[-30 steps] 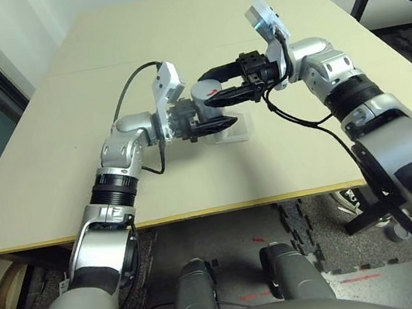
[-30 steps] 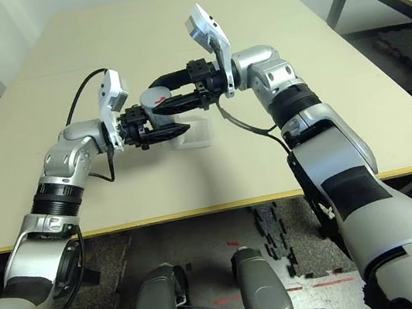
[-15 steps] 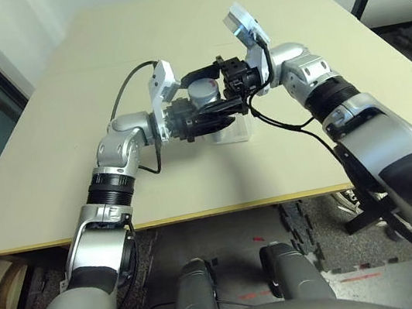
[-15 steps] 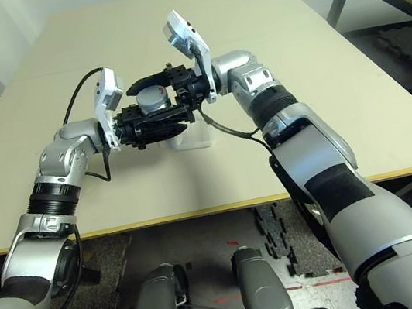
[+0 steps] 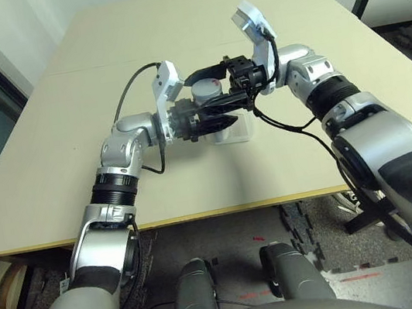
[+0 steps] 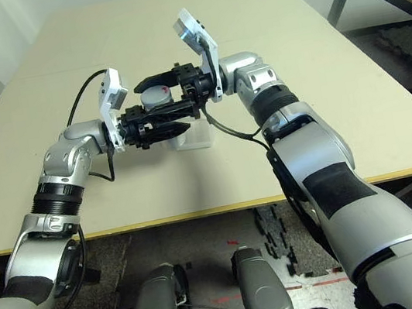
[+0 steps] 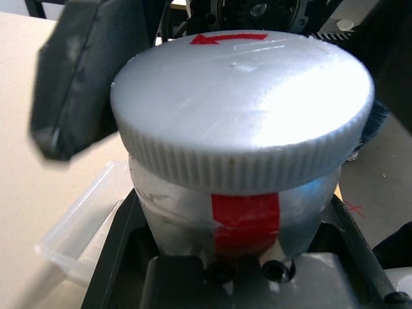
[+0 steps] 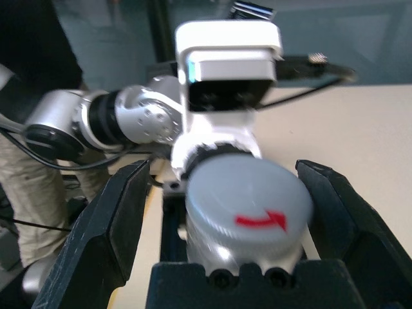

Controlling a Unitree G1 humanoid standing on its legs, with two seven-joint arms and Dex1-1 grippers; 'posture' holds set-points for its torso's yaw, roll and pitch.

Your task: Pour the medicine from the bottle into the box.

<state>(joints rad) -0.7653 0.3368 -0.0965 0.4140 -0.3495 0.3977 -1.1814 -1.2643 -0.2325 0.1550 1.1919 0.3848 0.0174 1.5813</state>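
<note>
Your bottle [image 7: 244, 187] sits upright above the desk [image 5: 267, 43], its silver body with the red label band clamped low down by the left gripper [image 5: 212, 118], which reaches in level from your left side and is clenched on it. The round grey cap [image 8: 248, 193], marked with a red arrow, is on the bottle and faces up. The right gripper [image 8: 241, 212] comes in level from the opposite side at cap height; its two black fingers [image 8: 112, 219] stand spread wide, one on either side of the cap with a visible gap to each, so it is released and grasps nothing. The clear plastic box [image 5: 235, 130] rests on the desk just beneath and slightly to the right of the bottle, close under both grippers; you can see one rounded corner of it below the bottle in the left wrist view. Whether any medicine lies in it cannot be told. A person stands beyond the desk in the right wrist view.
</note>
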